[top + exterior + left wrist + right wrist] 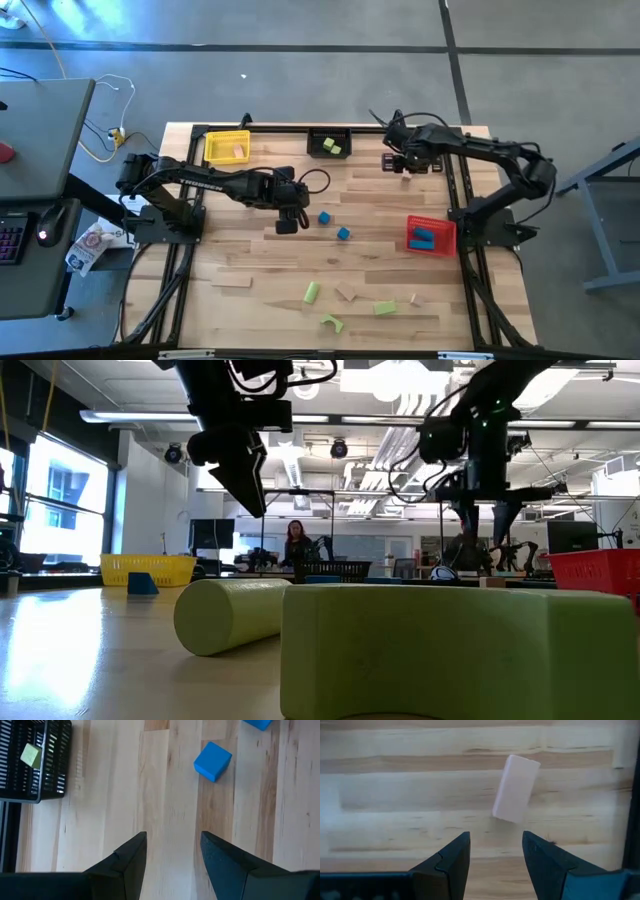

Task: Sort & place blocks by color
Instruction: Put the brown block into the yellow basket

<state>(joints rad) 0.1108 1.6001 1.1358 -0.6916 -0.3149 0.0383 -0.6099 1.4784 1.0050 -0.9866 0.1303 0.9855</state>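
Our nearest target, a blue cube (212, 761), lies on the butcher-block table (260, 300) just ahead of the left gripper (172, 851), which hangs open and empty. The right gripper (495, 851), also open and empty, hovers over a tan block (516, 788) near the black bin (329, 142). We judge only the right one is approaching; next, descend and close. Beyond is an open office with a person (298, 545).

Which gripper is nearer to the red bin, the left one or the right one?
The right one. The right gripper hovers open near the table's far edge, just beyond the red bin. The left gripper, also open, is mid-table, with two blue cubes between it and the bin.
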